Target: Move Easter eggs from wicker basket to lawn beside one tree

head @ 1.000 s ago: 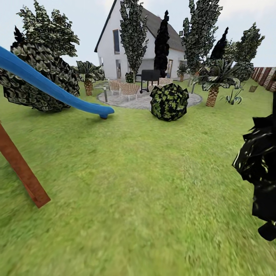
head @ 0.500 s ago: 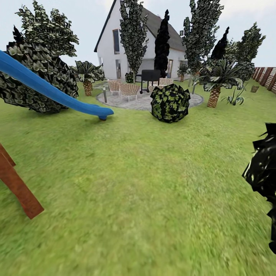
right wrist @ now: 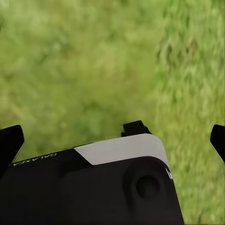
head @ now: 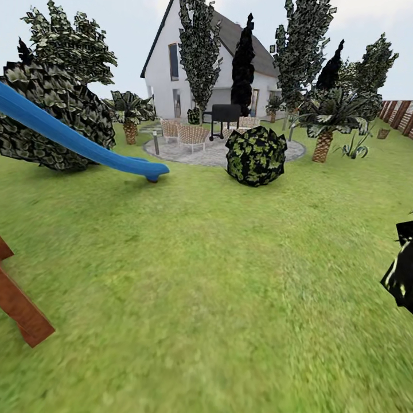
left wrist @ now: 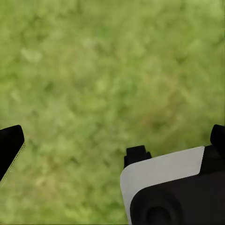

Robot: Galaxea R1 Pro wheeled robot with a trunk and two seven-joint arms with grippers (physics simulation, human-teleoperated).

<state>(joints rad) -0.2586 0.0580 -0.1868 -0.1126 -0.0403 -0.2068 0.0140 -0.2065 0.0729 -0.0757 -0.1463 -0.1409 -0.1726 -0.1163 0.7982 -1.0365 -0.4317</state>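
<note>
- Shifted since a second ago: whole head view, so camera motion; black foliage (head: 401, 269) now mostly cut off at right edge, brown wooden beam (head: 20, 312) lower at left.
- Wide lawn (head: 206, 275) across near and middle ground.
- Blue slide (head: 74, 140) at left; round shrub (head: 255, 155) beyond centre; white house (head: 201, 63) far behind.
- Left gripper (left wrist: 115, 140) spread open over grass, grasping nothing.
- Right gripper (right wrist: 115, 138) likewise parted and empty over grass.
</note>
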